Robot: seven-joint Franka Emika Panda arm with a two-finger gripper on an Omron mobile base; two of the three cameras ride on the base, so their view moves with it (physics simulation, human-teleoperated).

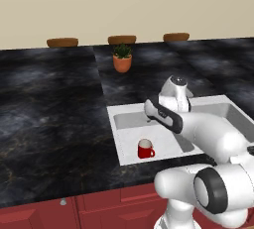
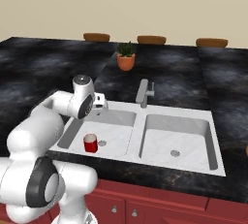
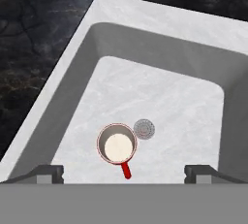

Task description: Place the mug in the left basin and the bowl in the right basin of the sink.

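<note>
The red mug (image 1: 145,149) (image 2: 90,143) (image 3: 116,144) stands upright on the floor of the left basin (image 1: 130,122) (image 2: 118,130) (image 3: 160,92), beside its round grey drain (image 3: 144,129), with its handle towards the basin's front. My gripper (image 1: 148,118) (image 2: 99,111) (image 3: 124,173) hangs open above this basin, well clear of the mug and holding nothing. The right basin (image 2: 174,136) (image 1: 224,113) of the white sink (image 2: 138,160) has nothing in it. I cannot make out the bowl; a thin tan sliver (image 2: 246,150) shows at the frame edge.
A grey faucet (image 2: 144,93) rises behind the divider between the basins. An orange plant pot (image 1: 122,62) (image 2: 126,61) stands on the black stone behind the sink. Three brown chair backs show beyond the counter's far edge. Red cabinet fronts (image 2: 145,203) run below.
</note>
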